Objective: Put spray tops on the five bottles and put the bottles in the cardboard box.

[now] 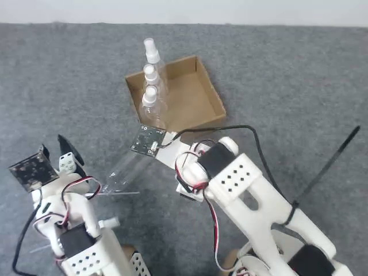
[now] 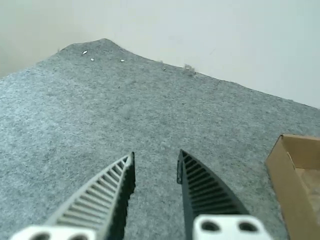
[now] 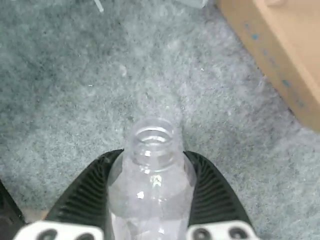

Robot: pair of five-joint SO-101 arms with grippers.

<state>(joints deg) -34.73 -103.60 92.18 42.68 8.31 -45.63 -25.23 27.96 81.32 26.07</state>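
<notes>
Clear bottle [image 3: 152, 192]: no spray top, the mouth is a bare open ring. The right gripper [image 3: 152, 153] pinches it across the body, black fingers [image 3: 87, 192] pressed to either side. The long axis runs straight out from the fingers, neck leading. In the high view another clear bottle lies on a diagonal from beside the near corner of the cardboard box [image 1: 190, 98] toward the left arm. It seems tipped low, close to level. Whether it touches the counter [image 1: 287, 69] is hard to judge through the clear plastic.

Right arm: stretched forward from the near right side, wrist close to the box's near corner.

Left arm: at the near left. The left gripper [image 2: 156, 156] is aimed out over grey counter, apart from the held bottle. Its fingers [image 2: 112, 187] are spread, nothing between them.

Box: shallow, open at the top. Three bottles with white spray tops [image 1: 150, 77] stand upright in a row along one side wall, close together.
</notes>
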